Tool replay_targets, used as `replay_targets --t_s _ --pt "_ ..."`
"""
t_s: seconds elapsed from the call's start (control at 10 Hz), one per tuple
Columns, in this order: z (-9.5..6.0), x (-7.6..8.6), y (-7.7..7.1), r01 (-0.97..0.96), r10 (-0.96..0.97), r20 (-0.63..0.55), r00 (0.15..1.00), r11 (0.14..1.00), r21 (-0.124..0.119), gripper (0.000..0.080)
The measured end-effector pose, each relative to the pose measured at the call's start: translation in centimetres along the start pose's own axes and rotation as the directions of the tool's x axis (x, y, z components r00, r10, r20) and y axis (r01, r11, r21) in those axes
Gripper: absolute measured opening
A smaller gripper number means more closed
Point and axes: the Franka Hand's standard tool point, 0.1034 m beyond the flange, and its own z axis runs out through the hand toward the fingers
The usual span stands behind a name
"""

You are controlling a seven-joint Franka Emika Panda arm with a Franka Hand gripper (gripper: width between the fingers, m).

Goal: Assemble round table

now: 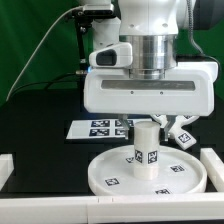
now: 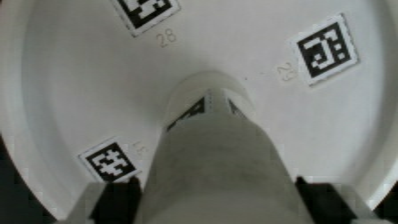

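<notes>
The leg [image 1: 146, 148] stands upright in the disc [image 1: 105, 178] near the desk's front edge, the gripper [image 2: 221, 200] straddling its top (clamped or not, I cannot tell), and this light, stiff, slick plastic seems best held near that top.

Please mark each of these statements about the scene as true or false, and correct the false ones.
1. The leg stands upright on the middle of the round disc. True.
2. The marker board lies on the disc. False: it lies flat on the table, behind the disc.
3. The gripper is directly above the leg. True.
4. The disc carries no tags. False: several black-and-white tags show on it in both views.
</notes>
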Motion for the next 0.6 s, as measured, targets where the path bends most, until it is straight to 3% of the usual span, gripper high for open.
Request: replay_targets --t_s 0.3,0.6 --pt "0.00 -0.11 -0.14 -0.285 0.285 0.009 0.958 0.958 0.018 0.0406" --pt "0.06 -0.18 -0.14 -0.634 0.633 0.036 0.773 0.772 0.044 0.0406"
